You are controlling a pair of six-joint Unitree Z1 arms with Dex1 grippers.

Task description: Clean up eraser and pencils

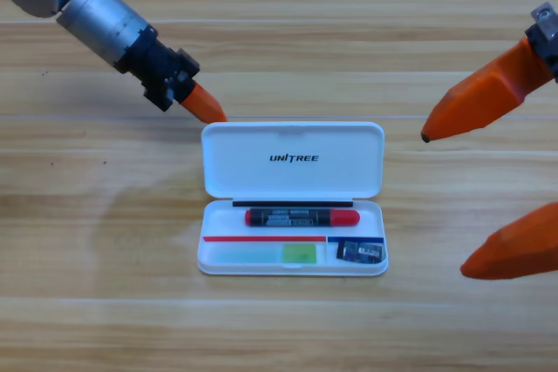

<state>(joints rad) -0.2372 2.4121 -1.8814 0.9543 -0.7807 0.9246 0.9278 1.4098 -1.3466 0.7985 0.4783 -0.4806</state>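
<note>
Our left gripper (pixel 209 113) sits just off the white case's (pixel 292 263) open lid (pixel 292 141), at its back-left corner; we can't tell its jaw gap, probably lining up to close it. Everything's packed: flat green piece (pixel 299 253) front-left compartment, red-and-black pencil (pixel 302 217) along the back, eraser (pixel 361 253) front-right. Right gripper (pixel 471 206) waits spread wide at the table's right edge, clear.

1 pencil, 1 green piece, 1 eraser (pixel 361 253), 1 case (pixel 292 160), 2 arms (pixel 105 19).

Grey cylindrical left arm (pixel 96 10), black wrist; orange claw tips both sides.
</note>
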